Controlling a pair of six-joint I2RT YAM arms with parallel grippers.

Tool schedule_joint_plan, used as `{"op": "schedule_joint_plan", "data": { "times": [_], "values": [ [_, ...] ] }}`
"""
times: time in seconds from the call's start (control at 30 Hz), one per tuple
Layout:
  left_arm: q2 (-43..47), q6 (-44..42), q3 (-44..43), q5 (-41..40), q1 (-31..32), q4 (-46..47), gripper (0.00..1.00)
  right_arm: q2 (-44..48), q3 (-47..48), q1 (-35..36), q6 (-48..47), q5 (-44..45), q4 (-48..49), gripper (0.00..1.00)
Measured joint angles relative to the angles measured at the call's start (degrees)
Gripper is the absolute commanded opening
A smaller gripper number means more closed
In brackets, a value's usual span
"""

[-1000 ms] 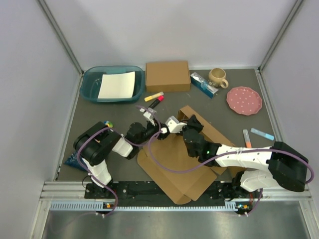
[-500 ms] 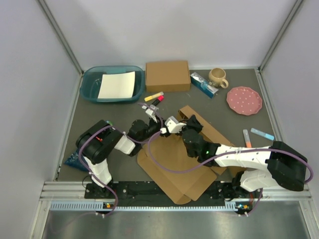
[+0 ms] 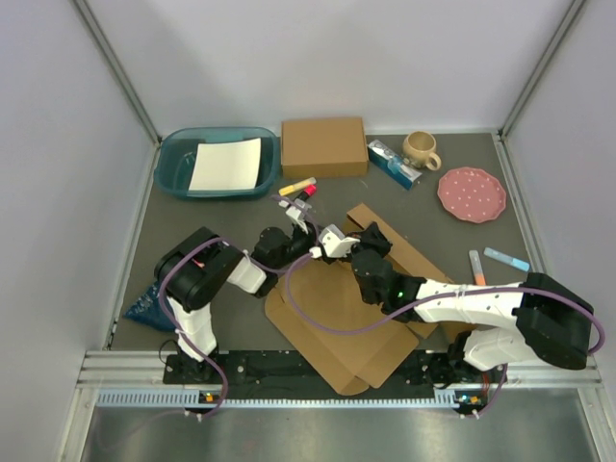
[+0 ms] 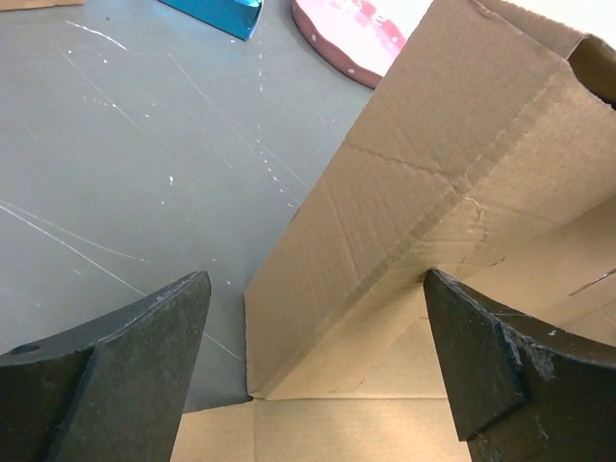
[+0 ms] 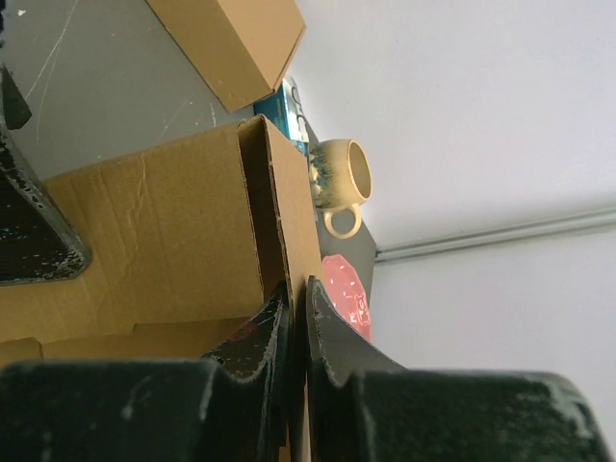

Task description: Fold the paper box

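Paper box (image 3: 327, 318) lies part-folded on the worktop (image 3: 192, 217), just ahead of the arm bases at the middle. Most of it is still flat sheet, with one wall (image 4: 414, 221) stood up at its far side. The right gripper (image 5: 294, 298) has its jaws nipped almost together on the top edge of that wall and is holding it upright. The left gripper (image 4: 316, 289) was half closed a second ago. Its jaws now stand as wide as they go, with the wall's end between them but nothing gripped. My judgement is that the left has let go to take a fresh hold, so the wall depends on the right alone. Behind are a smaller closed box (image 3: 323, 146), a cup (image 3: 421, 148) and a pink plate (image 3: 472, 192).
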State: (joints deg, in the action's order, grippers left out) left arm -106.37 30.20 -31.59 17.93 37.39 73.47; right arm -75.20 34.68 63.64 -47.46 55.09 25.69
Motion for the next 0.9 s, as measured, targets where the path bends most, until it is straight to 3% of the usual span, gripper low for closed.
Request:
{"op": "schedule_joint_plan", "data": {
  "times": [0.43, 0.53, 0.7, 0.9],
  "values": [
    [-0.3, -4.6, -4.2, 2.2, 0.3, -0.5, 0.86, -0.1, 0.3, 0.0, 0.4, 0.0, -0.7, 0.05],
    [-0.6, -5.0, -4.6, 2.5, 0.3, -0.4, 0.75, -0.1, 0.4, 0.0, 0.5, 0.0, -0.8, 0.05],
    [-2.2, -5.0, -6.0, 3.8, 0.3, 0.5, 0.34, -0.2, 0.4, 0.0, 0.6, 0.2, -0.8, 0.05],
    [-3.1, -6.4, -6.2, 3.7, 0.4, 2.1, 0.1, -0.3, 0.9, 0.1, 0.7, 0.2, -1.4, 0.05]
  ]
}}
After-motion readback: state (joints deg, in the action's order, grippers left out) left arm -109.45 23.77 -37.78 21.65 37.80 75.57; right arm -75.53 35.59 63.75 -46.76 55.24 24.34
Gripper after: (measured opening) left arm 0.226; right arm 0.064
